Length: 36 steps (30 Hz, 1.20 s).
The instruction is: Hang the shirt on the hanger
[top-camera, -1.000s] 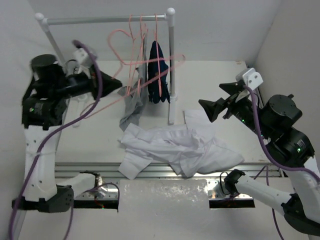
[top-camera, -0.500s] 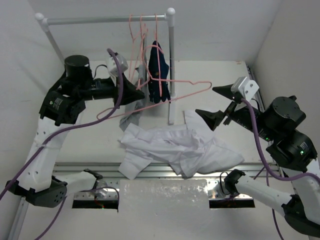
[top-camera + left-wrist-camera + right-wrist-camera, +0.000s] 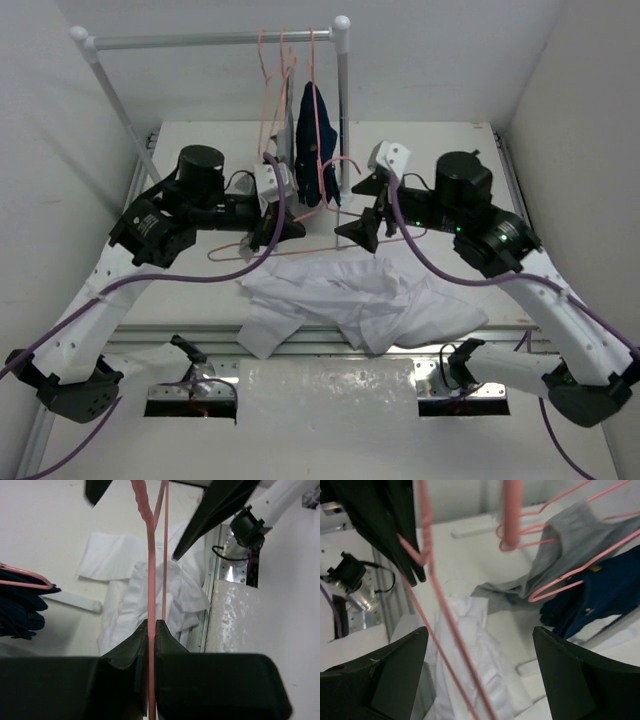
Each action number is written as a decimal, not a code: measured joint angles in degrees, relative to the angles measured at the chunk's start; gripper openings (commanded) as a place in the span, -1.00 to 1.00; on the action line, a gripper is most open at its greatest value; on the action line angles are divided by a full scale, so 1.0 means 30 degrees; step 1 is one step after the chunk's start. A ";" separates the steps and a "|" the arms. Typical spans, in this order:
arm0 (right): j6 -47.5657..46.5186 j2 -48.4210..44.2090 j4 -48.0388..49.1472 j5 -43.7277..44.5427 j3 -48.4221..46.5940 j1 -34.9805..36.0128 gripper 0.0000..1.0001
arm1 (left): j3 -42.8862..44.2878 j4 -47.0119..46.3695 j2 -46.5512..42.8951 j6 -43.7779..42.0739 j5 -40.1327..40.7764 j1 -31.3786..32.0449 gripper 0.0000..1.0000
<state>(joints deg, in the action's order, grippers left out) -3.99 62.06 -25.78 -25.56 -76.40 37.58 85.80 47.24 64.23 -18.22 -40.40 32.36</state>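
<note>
Left gripper [image 3: 295, 232] pressed together on the thin wire of the hanger [image 3: 149, 570], holding it in the air over the worktop [image 3: 430, 150], just at twelve o'clock of the shirt [image 3: 350, 295]. Up close in the left wrist view: fingers [image 3: 125, 650] shut flat, pink wire running straight out from between them.

Right gripper [image 3: 362, 208] at three o'clock of the left one, facing it, spread wide and pinching nothing. In the right wrist view: hanger wire slanting across the gap between the two fingers [image 3: 380, 675], touching neither as far as can be told.

Shirt crumpled in a heap toward the six o'clock edge of the worktop, below both grippers, touched by neither, no part of it on the hanger.

At twelve o'clock: white rail [image 3: 200, 41] with spare hangers [image 3: 272, 70], a navy garment [image 3: 315, 130] and a grey garment [image 3: 560, 550], all apart from the work.

Step in hand, by the look of it: hanger fetched and presented over the shirt, dressing not yet begun.

Next move, as a judgement: either close the spread gripper on the free end of the wire to steady it, or drop toward six o'clock for the collar or a shoulder. Calls for catching a single layer of thin cloth, lifting enough to open the neck, then slipping one arm of the hanger inside. Firm pinch needed throughout, such thin wire being likely to swivel.
</note>
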 measured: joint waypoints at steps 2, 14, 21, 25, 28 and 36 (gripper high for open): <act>0.0262 0.0685 0.0240 -0.0823 0.0313 -0.0015 0.60 | -0.0656 -0.0087 -0.0138 -0.0379 -0.0189 0.0219 -1.00; 0.1545 0.0248 0.3796 -0.4692 0.3643 0.0015 -1.00 | -0.2637 -0.1668 -0.0284 -0.1049 -0.1020 0.0313 -1.00; 0.1552 -0.2084 0.4422 -0.4626 0.6550 -0.0022 -1.00 | -0.5282 -0.3045 -0.1042 -0.1632 -0.1727 0.0386 -0.52; 0.1632 -0.3781 0.5311 -0.4495 0.9566 -0.0022 -1.00 | -0.7504 -0.3694 -0.1246 -0.2499 -0.1639 0.0386 -0.23; 0.1909 -0.4058 0.5515 -0.4495 1.1344 -0.0022 -1.00 | -0.8655 -0.3796 -0.1064 -0.3220 -0.1362 0.0386 0.13; 0.2353 -0.4692 0.6011 -0.2426 1.5008 -0.0022 -1.00 | -0.8772 -0.5013 -0.0372 -0.3803 0.0386 0.0386 0.99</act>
<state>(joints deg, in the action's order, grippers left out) 3.07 47.99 -7.75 -32.84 -31.38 37.52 59.48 32.21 63.11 -29.63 -39.24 33.52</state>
